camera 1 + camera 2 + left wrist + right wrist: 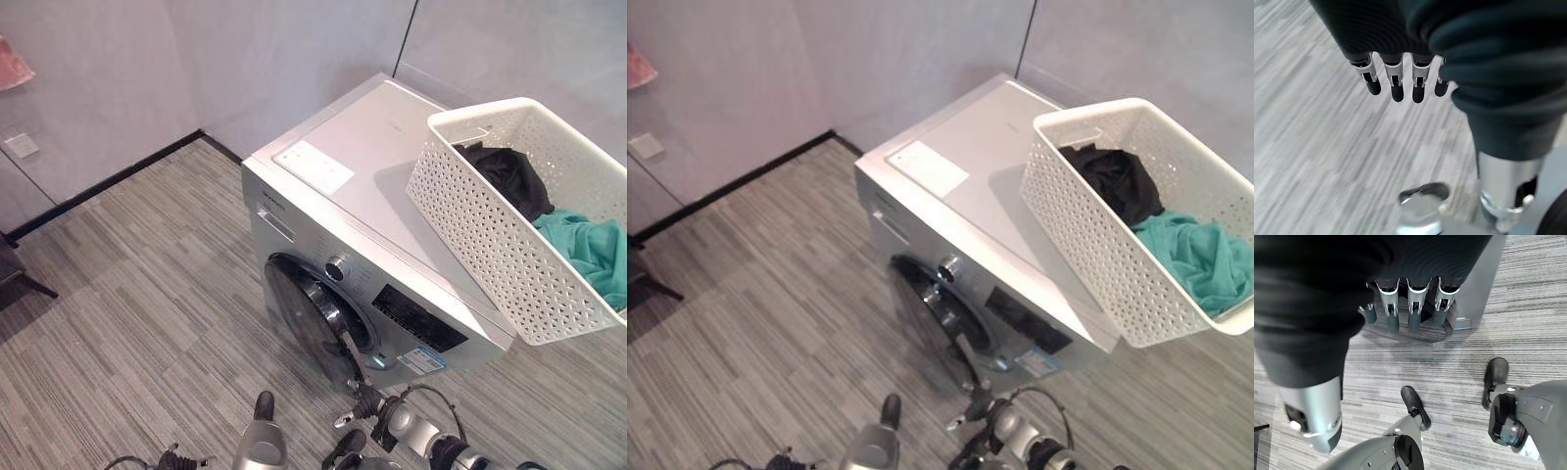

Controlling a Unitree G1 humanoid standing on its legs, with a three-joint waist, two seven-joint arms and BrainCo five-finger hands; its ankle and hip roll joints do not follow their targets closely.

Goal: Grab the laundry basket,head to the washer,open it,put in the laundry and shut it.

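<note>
You have: washer [392, 196], smooth matt silver casing, glossy dark door; laundry basket [490, 245], white perforated plastic; black cloth [509, 176] and teal cloth [588, 250], soft, crumpled; floor [147, 294], streaked grey, matt.

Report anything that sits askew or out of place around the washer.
The white perforated plastic laundry basket sits tilted on the silver front-loading washer, its right end overhanging the washer's top. A black garment and a teal garment lie inside. The washer's round door stands slightly ajar.
</note>
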